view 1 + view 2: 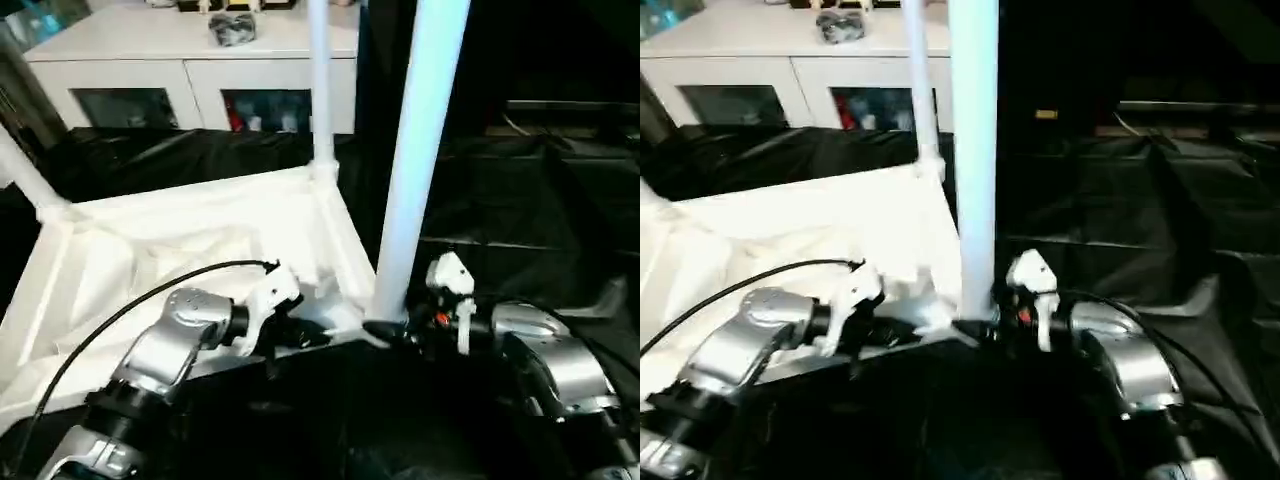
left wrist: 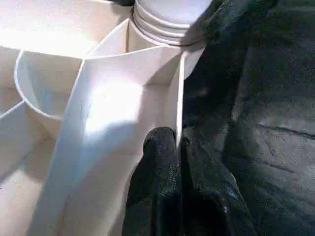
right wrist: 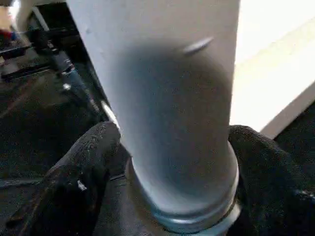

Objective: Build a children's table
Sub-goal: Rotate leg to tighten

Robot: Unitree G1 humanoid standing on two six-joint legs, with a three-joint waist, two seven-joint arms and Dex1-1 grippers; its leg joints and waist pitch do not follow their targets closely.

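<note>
No brand, label or readable writing is showing on anything here. The white plastic rectangular tabletop point(image 1: 200, 240) is lying upside down on a black crinkled sheet point(image 1: 520, 200), ribbed underside facing up. A long white tapered tube leg point(image 1: 420, 150) is standing upright in the near right corner socket, and its top is running out of view. A second white leg point(image 1: 320, 80) is rising from the far right corner, also cut off at the top, and a third point(image 1: 25, 175) is leaning out at the far left, mostly hidden beyond the edge. The right gripper point(image 3: 172, 147) is sitting at the base of the near leg with a black finger on either side of the tube; whether they are pressing it is hard to make out. The left gripper point(image 2: 179, 147) is clenched on the tabletop's thin near rim wall beside that socket. Behind, a white cabinet with glass doors point(image 1: 200, 70) is standing along the far side, with small unclear items on top.
</note>
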